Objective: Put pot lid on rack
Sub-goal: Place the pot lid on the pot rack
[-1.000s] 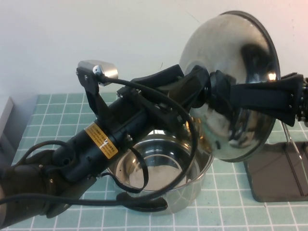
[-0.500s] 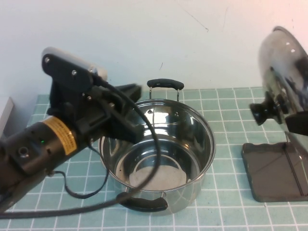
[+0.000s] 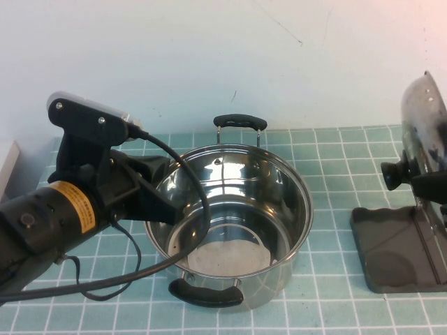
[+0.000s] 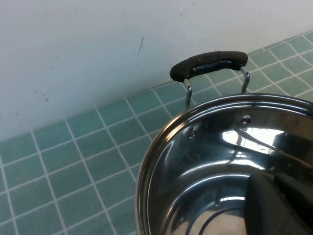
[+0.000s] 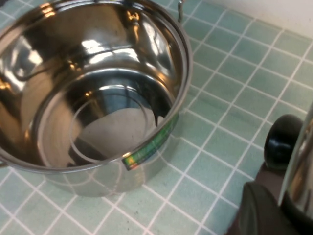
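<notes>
The pot lid (image 3: pixel 423 132) is held on edge at the far right, its black knob (image 3: pixel 395 174) facing left, above the dark grey rack (image 3: pixel 391 248). My right gripper (image 3: pixel 433 187) is shut on the lid's rim; in the right wrist view the rim (image 5: pixel 299 156) runs between the fingers of the right gripper (image 5: pixel 288 210), next to the knob (image 5: pixel 282 142). My left gripper (image 3: pixel 170 201) is empty, fingers together, over the left rim of the steel pot (image 3: pixel 230 230). It also shows in the left wrist view (image 4: pixel 279 198) above the pot's inside.
The open steel pot (image 4: pixel 215 147) stands mid-table with black handles at the back (image 3: pixel 239 122) and front (image 3: pixel 204 294). A thin wire loop (image 3: pixel 427 234) rises from the rack. A white wall runs close behind. A grey object (image 3: pixel 5 164) sits at the left edge.
One second ago both grippers held the lid over the pot. The left gripper let go of the knob and drew back left. The right gripper carried the lid right, above the rack.
</notes>
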You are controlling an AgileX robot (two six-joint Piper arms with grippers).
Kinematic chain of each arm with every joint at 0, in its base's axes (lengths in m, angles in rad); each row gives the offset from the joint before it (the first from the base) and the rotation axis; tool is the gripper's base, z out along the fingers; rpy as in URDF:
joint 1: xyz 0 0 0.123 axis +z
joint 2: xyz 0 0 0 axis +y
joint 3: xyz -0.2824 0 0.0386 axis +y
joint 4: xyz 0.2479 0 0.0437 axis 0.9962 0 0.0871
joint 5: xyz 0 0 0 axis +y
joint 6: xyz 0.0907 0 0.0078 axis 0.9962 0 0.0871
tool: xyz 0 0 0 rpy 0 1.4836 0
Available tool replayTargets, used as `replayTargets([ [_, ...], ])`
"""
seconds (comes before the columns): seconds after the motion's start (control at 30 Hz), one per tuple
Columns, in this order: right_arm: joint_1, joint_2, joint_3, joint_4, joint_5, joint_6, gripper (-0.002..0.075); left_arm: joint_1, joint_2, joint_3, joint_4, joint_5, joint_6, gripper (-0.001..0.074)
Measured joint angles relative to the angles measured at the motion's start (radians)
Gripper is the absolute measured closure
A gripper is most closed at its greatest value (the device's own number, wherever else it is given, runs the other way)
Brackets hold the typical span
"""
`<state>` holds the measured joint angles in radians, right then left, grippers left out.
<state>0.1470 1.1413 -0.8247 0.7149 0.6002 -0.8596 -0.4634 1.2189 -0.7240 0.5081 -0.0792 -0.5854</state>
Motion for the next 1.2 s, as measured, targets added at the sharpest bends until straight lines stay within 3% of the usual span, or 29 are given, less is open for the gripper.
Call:
replayTargets([
  [0.3,0.0,0.049,0.004,-0.028,-0.041,0.008,0.0613,0.0,0.0,0.0,0.0,0.028,0.0,0.0734],
  [0.5,0.0,0.049,0.004,-0.168,-0.045,0.12,0.0547,0.0,0.0,0.0,0.0,0.054,0.0,0.0734],
  [0.7,0.0,0.007,0.004,-0.243,-0.012,0.187,0.0531,0.0,-0.01,0.0,-0.002,0.061,0.0,0.0734],
  [1.2,0.0,-0.576,0.004,-0.412,0.065,0.319,0.0531,0.0,-0.288,0.106,-0.002,0.121,-0.025,0.0734],
])
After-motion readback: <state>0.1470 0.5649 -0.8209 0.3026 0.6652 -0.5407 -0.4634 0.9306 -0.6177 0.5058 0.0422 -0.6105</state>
